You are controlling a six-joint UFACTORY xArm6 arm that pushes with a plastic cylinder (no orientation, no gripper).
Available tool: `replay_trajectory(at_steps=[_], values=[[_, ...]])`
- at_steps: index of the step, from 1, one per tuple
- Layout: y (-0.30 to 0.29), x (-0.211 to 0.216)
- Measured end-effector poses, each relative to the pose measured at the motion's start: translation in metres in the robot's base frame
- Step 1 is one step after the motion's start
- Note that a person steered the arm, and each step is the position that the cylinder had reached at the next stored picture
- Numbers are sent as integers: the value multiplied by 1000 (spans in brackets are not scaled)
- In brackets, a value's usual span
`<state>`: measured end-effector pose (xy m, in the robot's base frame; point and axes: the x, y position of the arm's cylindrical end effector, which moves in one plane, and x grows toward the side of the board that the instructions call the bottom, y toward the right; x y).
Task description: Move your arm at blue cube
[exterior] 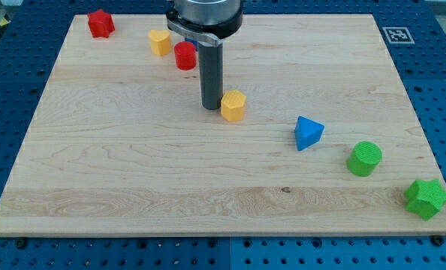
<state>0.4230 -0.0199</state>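
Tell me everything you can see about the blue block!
The blue block is bright blue and mostly hidden behind my arm, and it seems to be smooth plastic. It sits near the top of the wooden board, left of the middle of the view, next to the red cylinder. The yellow block lies to its lower right, the green cylinder farther off the same way. My tip rests beside the yellow block, well apart from the blue one.
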Motion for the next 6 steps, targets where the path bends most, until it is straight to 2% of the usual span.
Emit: replay_trajectory(at_steps=[2,4,6], values=[[24,-1],[21,-88],[3,-128]])
